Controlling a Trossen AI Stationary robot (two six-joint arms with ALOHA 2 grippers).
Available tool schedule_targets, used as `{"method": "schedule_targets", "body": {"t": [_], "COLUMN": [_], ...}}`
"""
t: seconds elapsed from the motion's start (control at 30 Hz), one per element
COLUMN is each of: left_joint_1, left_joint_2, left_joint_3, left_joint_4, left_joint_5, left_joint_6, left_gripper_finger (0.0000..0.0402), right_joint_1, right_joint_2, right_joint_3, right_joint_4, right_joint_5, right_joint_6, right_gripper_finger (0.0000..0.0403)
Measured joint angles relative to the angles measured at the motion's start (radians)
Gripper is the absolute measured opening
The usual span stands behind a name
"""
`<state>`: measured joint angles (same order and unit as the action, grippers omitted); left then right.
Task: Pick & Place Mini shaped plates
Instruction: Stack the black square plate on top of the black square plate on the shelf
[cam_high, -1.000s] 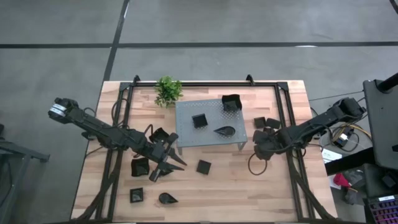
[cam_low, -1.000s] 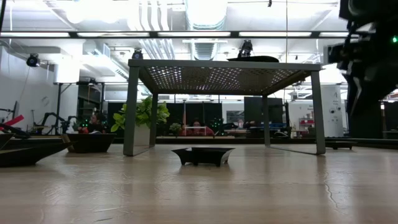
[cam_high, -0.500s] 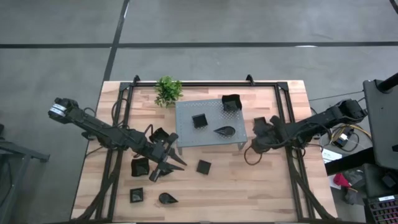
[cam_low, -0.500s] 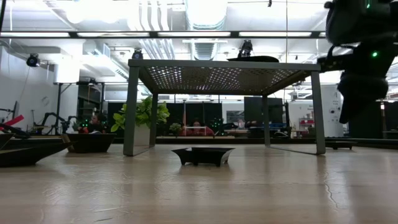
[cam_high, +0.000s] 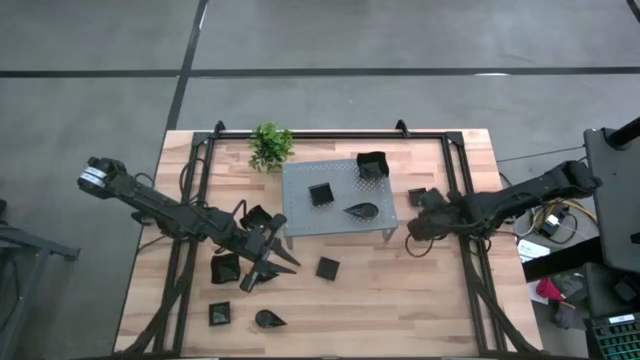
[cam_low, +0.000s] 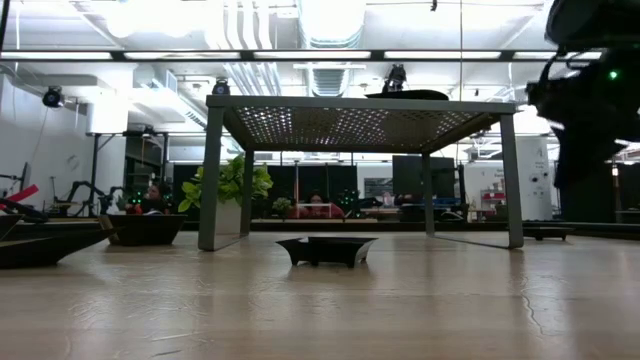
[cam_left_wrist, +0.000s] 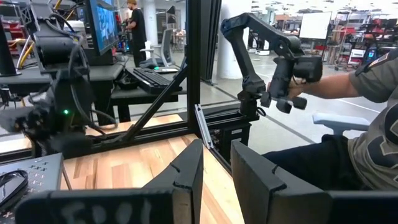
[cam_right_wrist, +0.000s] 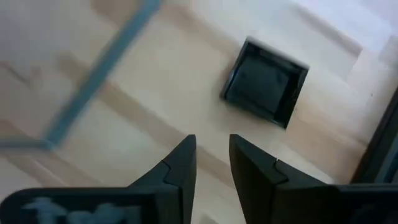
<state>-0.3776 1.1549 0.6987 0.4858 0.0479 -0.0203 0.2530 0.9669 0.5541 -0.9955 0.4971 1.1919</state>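
Glossy black mini plates are scattered about. Two square ones (cam_high: 320, 193) (cam_high: 372, 165) and a teardrop (cam_high: 361, 210) sit on the grey perforated stand (cam_high: 300, 222). Other plates lie flat on the wood: several squares (cam_high: 328, 267), a teardrop (cam_high: 267, 319), and a square (cam_high: 417, 196) right of the stand. My right gripper (cam_high: 418, 224) hovers near that square plate (cam_right_wrist: 265, 84), fingers slightly apart (cam_right_wrist: 212, 165) and holding nothing. My left gripper (cam_high: 268, 268) waits open and empty (cam_left_wrist: 215, 177) in front of the stand's left end, beside a square plate (cam_high: 225, 267).
A small green potted plant (cam_high: 270, 146) stands at the far edge, left of the stand. The black frame rails (cam_high: 462, 190) run along both table sides. In the low view one plate (cam_low: 325, 250) lies before the stand legs. A person (cam_left_wrist: 367, 124) sits beyond the table.
My right gripper has moved from the table's middle right toward the far edge, closing on the plate right of the stand, then eased back slightly. The left arm and all plates have kept still.
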Motion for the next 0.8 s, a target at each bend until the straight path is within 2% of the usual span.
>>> {"method": "schedule_targets", "body": {"t": [0.1,0.37,0.8], "left_joint_1": [0.000,0.000,0.000], "left_joint_2": [0.000,0.000,0.000], "left_joint_3": [0.000,0.000,0.002], "left_joint_4": [0.000,0.002,0.022], "left_joint_5": [0.000,0.000,0.000], "left_joint_6": [0.002,0.004,-0.002], "left_gripper_finger": [0.0078,0.0078,0.0078], "right_joint_1": [-0.032,-0.202,-0.570], "right_joint_2": [-0.084,-0.249,-0.198], "right_joint_3": [0.002,0.001,-0.013], "right_joint_4": [0.006,0.008,0.021], "right_joint_5": [0.054,0.033,-0.158], "right_joint_6": [0.061,0.095,-0.064], "right_gripper_finger": [0.0081,0.0077,0.0139]}}
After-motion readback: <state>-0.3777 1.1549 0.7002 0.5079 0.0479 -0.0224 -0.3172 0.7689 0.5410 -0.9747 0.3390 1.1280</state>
